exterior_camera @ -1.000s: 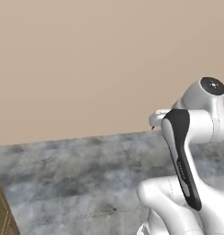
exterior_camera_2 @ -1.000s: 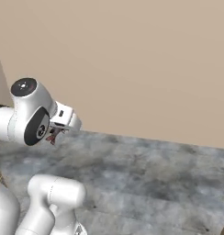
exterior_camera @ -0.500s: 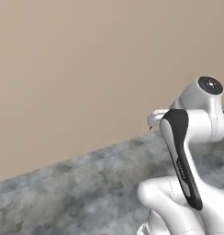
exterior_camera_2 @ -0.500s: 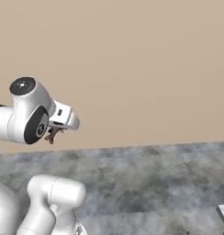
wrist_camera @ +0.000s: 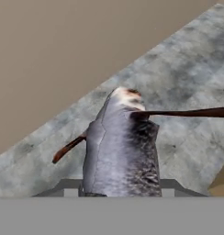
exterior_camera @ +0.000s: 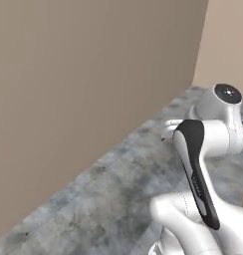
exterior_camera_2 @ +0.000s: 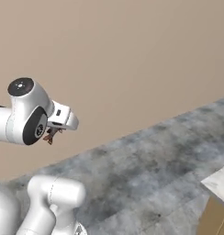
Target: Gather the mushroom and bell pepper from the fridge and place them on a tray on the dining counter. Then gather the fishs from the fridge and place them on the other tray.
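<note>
Wall point(exterior_camera: 83, 89): plain beige, flat, meeting a second beige wall at a corner on the far right of the left base view.
Floor point(exterior_camera_2: 146, 170): mottled grey stone-look tiles with faint seams, running up to the foot of the wall.

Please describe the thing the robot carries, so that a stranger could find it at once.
Start at the white robot arm above the grey mottled floor. In its hand sits a slim silvery-grey fish with thin reddish-brown fins, the one animal shape against plain beige walls.

A plain beige wall point(exterior_camera: 83, 99) meets a mottled grey stone floor point(exterior_camera_2: 146, 170).
</note>
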Robot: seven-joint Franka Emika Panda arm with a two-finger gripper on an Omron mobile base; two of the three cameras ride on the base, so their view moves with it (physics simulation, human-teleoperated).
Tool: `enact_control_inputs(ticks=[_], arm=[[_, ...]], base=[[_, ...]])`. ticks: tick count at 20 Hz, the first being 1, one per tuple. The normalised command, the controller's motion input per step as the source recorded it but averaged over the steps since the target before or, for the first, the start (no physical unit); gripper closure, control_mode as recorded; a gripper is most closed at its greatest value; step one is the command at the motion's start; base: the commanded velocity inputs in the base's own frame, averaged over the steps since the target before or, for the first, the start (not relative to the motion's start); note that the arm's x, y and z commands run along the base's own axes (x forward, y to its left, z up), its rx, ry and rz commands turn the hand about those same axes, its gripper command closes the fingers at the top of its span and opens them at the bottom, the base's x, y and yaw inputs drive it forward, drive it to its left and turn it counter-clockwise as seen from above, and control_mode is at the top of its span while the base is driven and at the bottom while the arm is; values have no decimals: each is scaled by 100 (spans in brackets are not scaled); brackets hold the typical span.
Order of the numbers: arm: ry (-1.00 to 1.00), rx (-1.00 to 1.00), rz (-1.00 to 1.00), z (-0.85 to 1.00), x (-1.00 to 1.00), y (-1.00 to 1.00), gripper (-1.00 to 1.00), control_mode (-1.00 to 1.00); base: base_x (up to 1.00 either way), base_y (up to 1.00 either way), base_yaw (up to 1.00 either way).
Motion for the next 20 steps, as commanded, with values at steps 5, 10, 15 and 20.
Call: enact_control_inputs(ticks=[5,10,15,20], arm=[[0,0,0,0,0,0,100,100],[0,0,0,0,0,0,100,100],[0,0,0,0,0,0,100,100],[0,0,0,0,0,0,100,100]], base=[[65,68,-70],[83,76,-63],[100,70,-47],[100,11,-26]])
